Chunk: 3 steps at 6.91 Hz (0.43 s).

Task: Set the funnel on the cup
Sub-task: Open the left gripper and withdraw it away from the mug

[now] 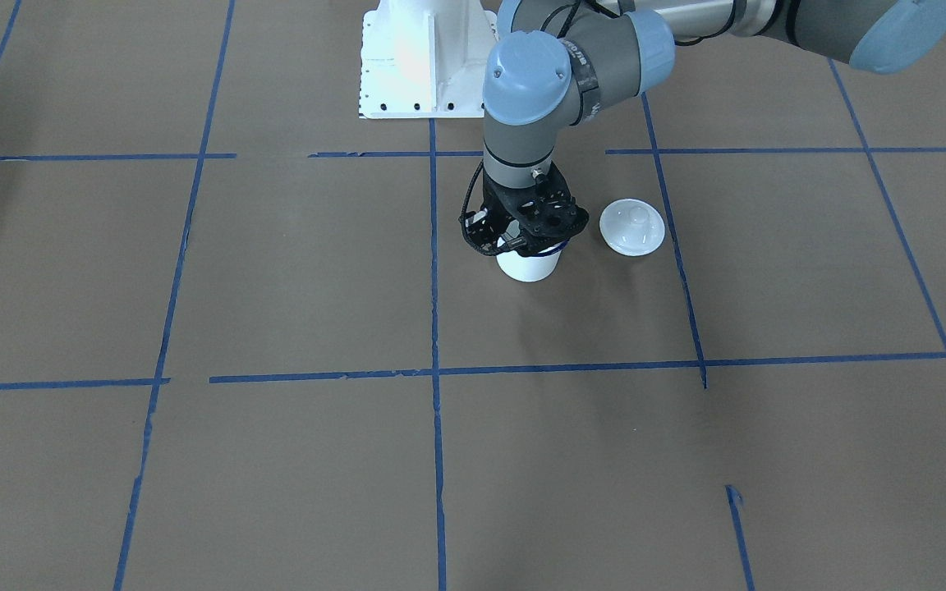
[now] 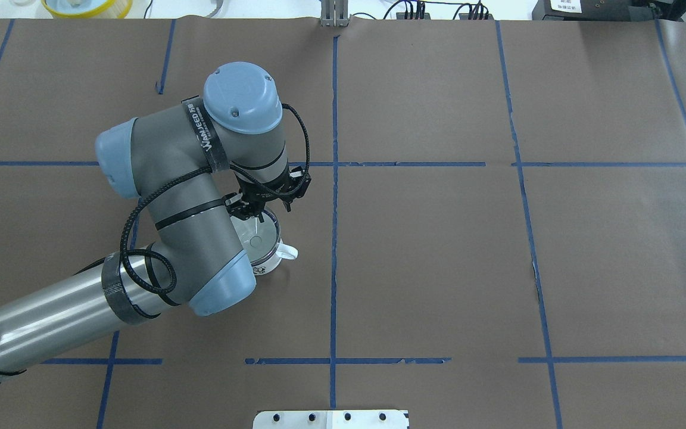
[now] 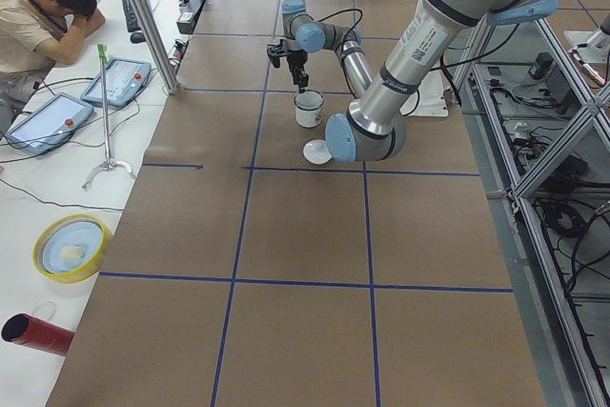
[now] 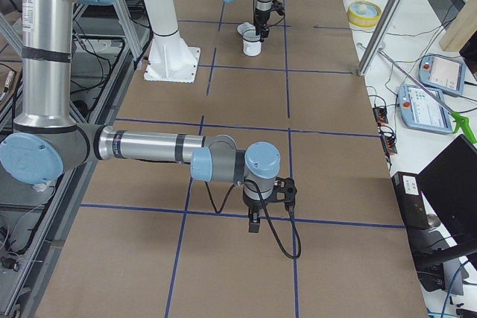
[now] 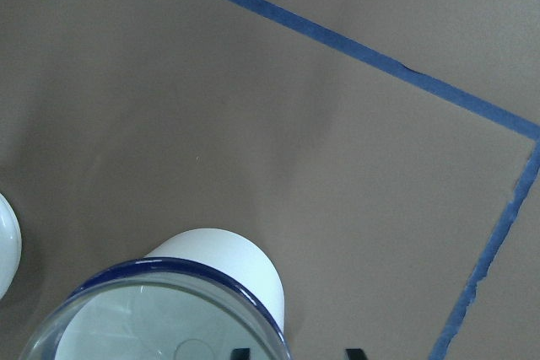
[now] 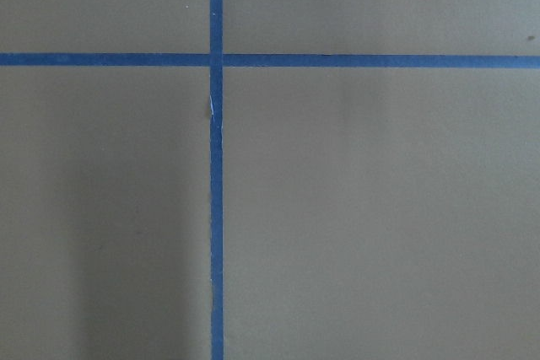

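The white cup (image 1: 529, 267) with a dark blue rim stands upright on the brown table, its handle showing in the overhead view (image 2: 287, 253). The clear funnel (image 2: 256, 241) sits in the cup's mouth, and in the left wrist view its rim (image 5: 152, 318) overlies the blue rim. My left gripper (image 2: 256, 211) hangs straight down over the cup. Its fingertips (image 5: 240, 352) stand apart on either side of the funnel's rim (image 5: 297, 353), so it is open. My right gripper (image 4: 254, 223) points down at bare table far from the cup. It is open.
A round white knobbed lid (image 1: 631, 227) lies on the table right beside the cup. The white robot base (image 1: 424, 57) stands behind it. A yellow dish (image 3: 71, 247) and a red cylinder (image 3: 33, 331) lie off the table's edge, near a seated person (image 3: 43, 16).
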Each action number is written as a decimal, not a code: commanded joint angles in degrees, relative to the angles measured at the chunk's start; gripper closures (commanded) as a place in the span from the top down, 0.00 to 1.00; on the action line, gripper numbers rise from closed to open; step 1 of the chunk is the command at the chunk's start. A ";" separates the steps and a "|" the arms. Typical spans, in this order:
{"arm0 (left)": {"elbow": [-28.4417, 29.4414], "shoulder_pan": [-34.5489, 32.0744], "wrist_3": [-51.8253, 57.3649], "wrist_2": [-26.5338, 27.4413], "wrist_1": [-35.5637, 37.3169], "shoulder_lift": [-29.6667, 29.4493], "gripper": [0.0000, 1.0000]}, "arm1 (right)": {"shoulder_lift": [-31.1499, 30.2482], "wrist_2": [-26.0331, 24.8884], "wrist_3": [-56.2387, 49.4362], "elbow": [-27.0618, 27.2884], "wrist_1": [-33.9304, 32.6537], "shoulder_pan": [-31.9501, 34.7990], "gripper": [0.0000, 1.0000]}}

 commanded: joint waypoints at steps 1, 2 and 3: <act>-7.96 -2.97 1.97 0.05 0.07 3.23 1.00 | 0.00 0.00 0.00 0.00 0.00 0.00 1.00; -14.98 -6.83 9.21 -0.65 -0.02 7.26 1.00 | 0.00 0.00 0.00 0.00 0.00 0.00 1.00; -18.09 -12.43 17.03 -0.92 -0.19 10.87 1.00 | 0.00 0.00 0.00 0.00 0.00 0.00 1.00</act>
